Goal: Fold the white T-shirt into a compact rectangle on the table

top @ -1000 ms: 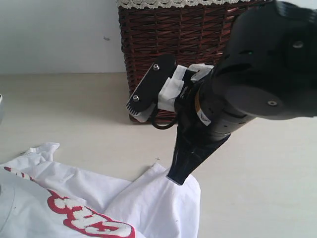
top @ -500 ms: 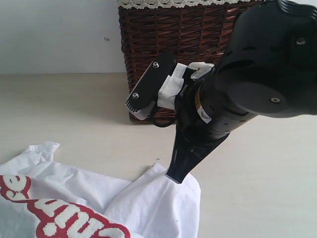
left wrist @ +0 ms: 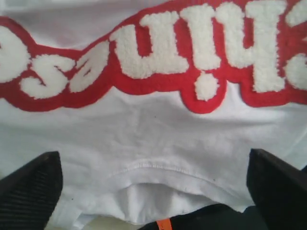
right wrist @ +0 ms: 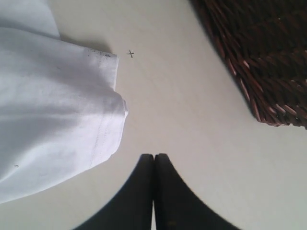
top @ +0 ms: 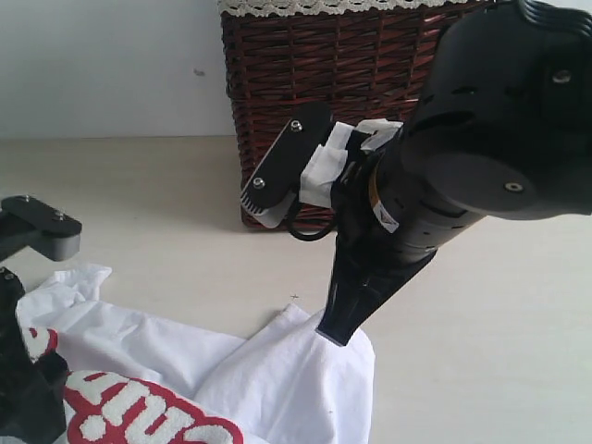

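Note:
The white T-shirt (top: 277, 379) lies crumpled on the table (top: 481, 351) at the lower left, its red-edged lettering (top: 139, 421) facing up. My left gripper (left wrist: 153, 191) is open right over the shirt's neckline (left wrist: 177, 167), with the orange tag (left wrist: 164, 224) between its wide-set fingers (left wrist: 29, 187). Nothing is held. The left arm's black parts (top: 28, 388) show at the left edge. My right gripper (top: 340, 326) is shut and empty. It hangs just past the shirt's hemmed sleeve end (right wrist: 103, 129), above bare table (right wrist: 192, 120).
A dark wicker basket (top: 351, 83) with cream lace trim stands at the back, close behind the right arm (top: 499, 120) and near its wrist view's edge (right wrist: 259, 57). A small cross mark (right wrist: 130, 53) is on the tabletop. A pale wall (top: 102, 65) rises behind.
The left gripper has opened and let go of the shirt, and its black parts have come into the exterior view at the left. The lettered part has shifted. The right arm has hardly moved.

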Robot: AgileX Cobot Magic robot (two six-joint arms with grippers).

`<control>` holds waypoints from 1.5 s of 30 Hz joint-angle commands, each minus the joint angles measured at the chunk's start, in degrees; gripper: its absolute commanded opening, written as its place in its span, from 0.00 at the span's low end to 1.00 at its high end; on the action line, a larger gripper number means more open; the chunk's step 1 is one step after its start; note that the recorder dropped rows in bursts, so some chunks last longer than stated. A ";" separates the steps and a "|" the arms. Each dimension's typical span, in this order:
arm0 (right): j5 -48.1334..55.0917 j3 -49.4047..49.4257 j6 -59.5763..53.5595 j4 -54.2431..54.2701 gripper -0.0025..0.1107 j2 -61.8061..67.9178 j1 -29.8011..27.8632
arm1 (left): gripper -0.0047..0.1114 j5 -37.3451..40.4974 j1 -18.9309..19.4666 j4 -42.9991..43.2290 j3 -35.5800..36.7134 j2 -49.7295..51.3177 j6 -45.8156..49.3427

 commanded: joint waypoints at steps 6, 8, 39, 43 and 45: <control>0.87 0.08 -0.12 0.08 0.02 -0.75 -0.27 | 0.93 -7.95 2.09 0.37 4.50 11.38 -0.77; 0.94 0.08 -0.12 -0.03 0.02 -0.75 -0.27 | 0.93 -11.06 2.00 0.17 4.50 11.55 -0.25; 1.55 0.08 0.00 0.07 0.02 -0.75 -0.12 | 0.08 -19.54 14.95 27.29 -2.59 30.06 -19.46; 1.55 0.08 0.00 0.07 0.02 -0.75 -0.12 | 0.08 -21.64 17.78 23.54 -7.69 31.45 -16.87; 1.55 0.08 0.00 0.07 0.02 -0.75 -0.12 | 0.08 -25.62 19.54 21.83 -10.20 32.02 -16.89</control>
